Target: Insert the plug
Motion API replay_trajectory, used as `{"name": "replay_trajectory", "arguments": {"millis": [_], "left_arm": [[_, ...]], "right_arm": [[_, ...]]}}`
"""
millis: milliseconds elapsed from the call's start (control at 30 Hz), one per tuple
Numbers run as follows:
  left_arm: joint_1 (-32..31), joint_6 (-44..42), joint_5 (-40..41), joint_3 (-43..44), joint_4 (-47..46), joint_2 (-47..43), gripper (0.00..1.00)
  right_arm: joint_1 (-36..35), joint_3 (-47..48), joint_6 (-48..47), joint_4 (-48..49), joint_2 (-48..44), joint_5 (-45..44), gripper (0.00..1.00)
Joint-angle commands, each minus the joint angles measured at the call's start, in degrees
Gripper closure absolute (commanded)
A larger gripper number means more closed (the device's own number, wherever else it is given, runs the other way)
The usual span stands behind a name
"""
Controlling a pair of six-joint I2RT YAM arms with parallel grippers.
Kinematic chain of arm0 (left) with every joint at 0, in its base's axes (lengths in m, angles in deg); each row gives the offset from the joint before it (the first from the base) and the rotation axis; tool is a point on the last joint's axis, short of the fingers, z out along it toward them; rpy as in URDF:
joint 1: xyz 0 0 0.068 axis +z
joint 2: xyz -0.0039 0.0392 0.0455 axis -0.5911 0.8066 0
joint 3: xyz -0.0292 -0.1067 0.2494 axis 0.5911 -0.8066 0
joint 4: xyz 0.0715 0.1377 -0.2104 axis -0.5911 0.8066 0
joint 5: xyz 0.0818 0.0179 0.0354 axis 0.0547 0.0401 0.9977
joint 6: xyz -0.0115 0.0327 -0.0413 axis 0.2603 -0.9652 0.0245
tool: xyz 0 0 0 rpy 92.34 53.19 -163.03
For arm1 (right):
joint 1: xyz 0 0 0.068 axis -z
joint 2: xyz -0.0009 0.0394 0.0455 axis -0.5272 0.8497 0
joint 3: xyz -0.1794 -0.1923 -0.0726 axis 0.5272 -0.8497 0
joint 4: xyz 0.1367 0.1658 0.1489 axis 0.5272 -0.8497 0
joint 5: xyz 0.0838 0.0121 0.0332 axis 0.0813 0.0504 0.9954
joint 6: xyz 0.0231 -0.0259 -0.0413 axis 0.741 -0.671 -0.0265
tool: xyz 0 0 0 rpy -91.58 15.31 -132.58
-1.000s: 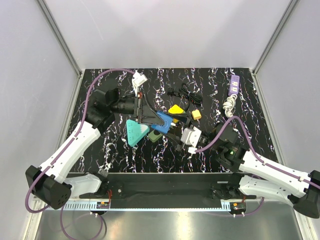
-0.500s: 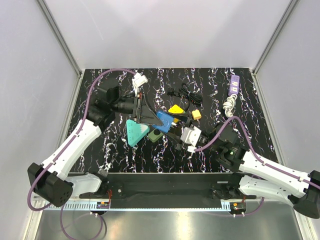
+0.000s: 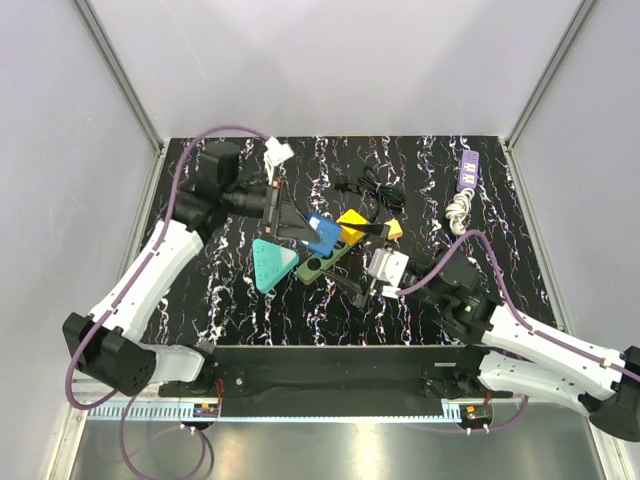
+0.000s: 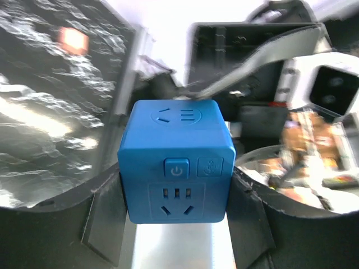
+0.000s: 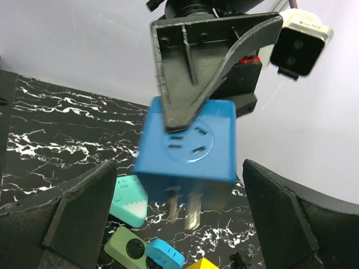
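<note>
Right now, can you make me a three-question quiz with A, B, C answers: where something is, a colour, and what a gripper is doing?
1. Where is the blue plastic cube plug?
A. between the fingers of the left gripper
B. inside a drawer
C. under a cloth

2. What colour is the long plastic power strip at the far right of the black marbled table?
A. green
B. purple
C. red

3. How is the right gripper?
A. shut on the cube
B. shut on a cable
C. open

Answers:
1 A, fingers press both its sides.
2 B, its body is purple.
3 C, its fingers stand wide apart, off the cube.
</note>
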Motion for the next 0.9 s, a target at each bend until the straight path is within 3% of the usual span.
{"name": "replay_trajectory", "arguments": {"millis": [0,33,133,233,500,700,867], "left_arm": [[2.96,-22.15,6.4,9.02,17.57,0.82,1.0],[2.96,-30.99,10.43,9.55,19.34,0.73,1.0],[2.96,-43.85,24.05,8.86,22.43,-1.02,1.0],[3.48,-51.52,34.89,6.23,23.23,-3.39,1.0],[5.5,-74.72,38.77,-3.09,23.58,-6.3,1.0],[8.04,-86.07,37.02,-7.66,23.66,-4.64,1.0],[11.04,-91.89,33.93,-7.67,25.51,1.68,1.0]], "right_arm": [[0.31,-1.46,6.23,0.57,-3.78,-1.88,0.0],[0.31,-2.16,7.21,0.48,-5.35,-2.33,0.0],[0.31,-4.8,11.42,0.48,-8.44,-5.49,0.0],[0.31,-7.88,15.12,0.92,-10.55,-9.18,0.0],[0.31,-10.25,27.59,-0.41,-15.64,-13.76,0.0],[0.31,-12.37,31.12,-1.7,-19.17,-16.92,0.0],[0.39,-12.45,35.15,-3.13,-20.83,-22.88,0.0]]}}
